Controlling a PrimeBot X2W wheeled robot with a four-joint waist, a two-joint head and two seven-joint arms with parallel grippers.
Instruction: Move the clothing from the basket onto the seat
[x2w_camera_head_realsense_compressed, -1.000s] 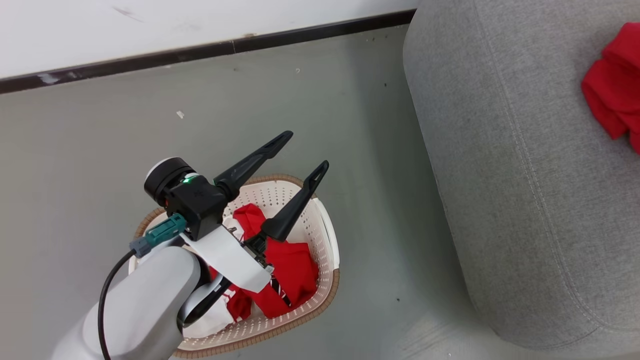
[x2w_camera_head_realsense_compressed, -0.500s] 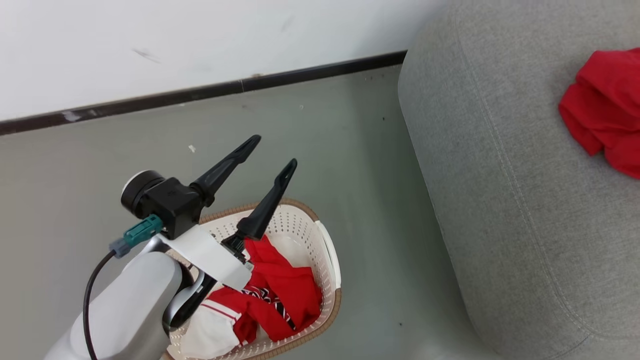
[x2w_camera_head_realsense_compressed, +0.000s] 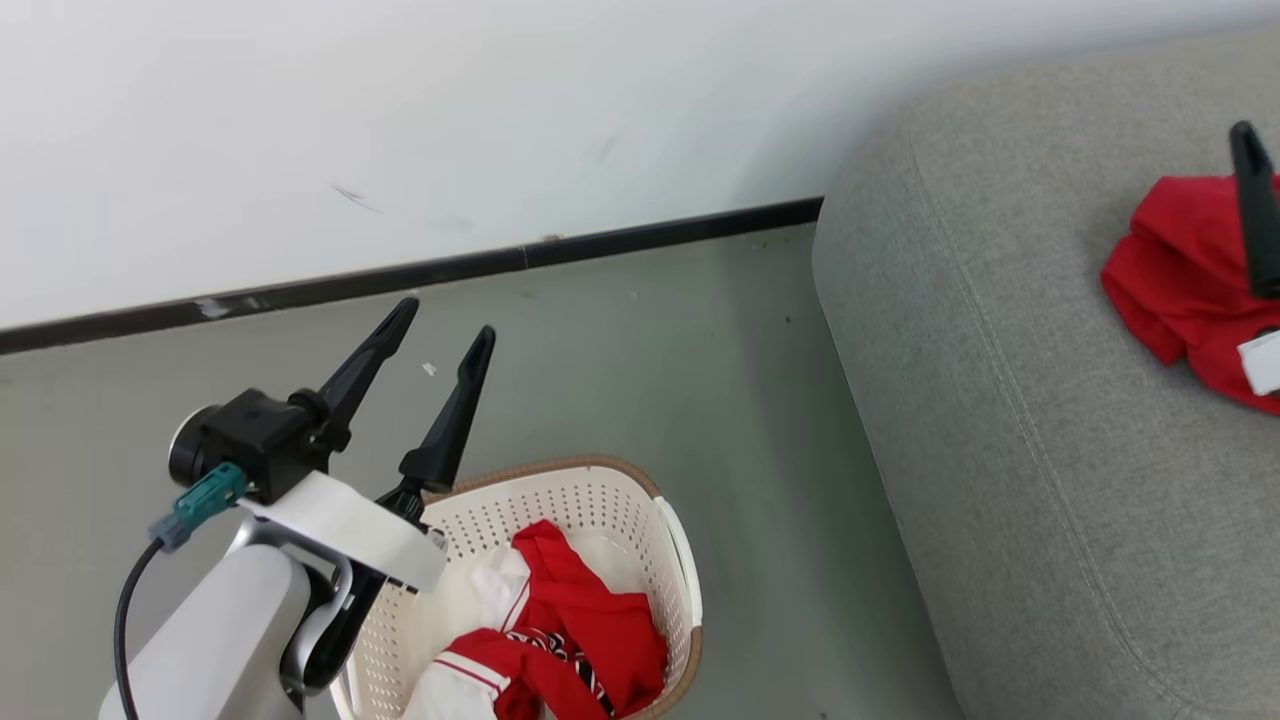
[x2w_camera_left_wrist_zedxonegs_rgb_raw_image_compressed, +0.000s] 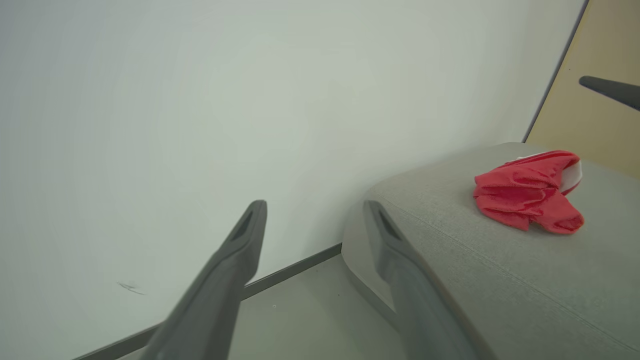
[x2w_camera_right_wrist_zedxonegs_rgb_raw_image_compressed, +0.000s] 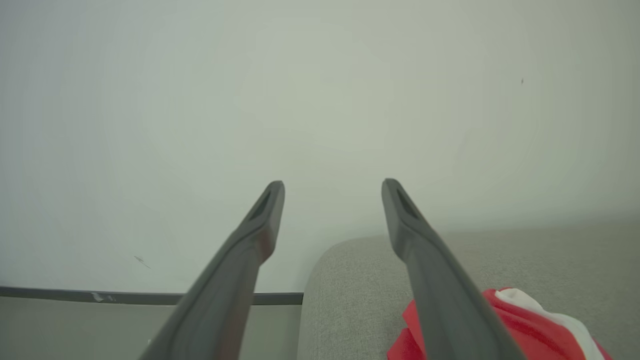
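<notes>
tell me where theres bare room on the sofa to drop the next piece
The sofa is bare from its rounded edge by the floor across to the red garment, and along the near side of it. Crowded at the far right, where that garment lies under the right hand.

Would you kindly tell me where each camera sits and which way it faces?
Head view: on the head, looking forward and down at the basket, floor and seat; the open left gripper and pale forearm show lower left.
Left wrist view: on the left wrist, facing wall and seat's end along its own two fingers.
Right wrist view: on the right wrist, facing the wall over the seat; the open right gripper shows.
Shared: all three show the red garment on the seat.
</notes>
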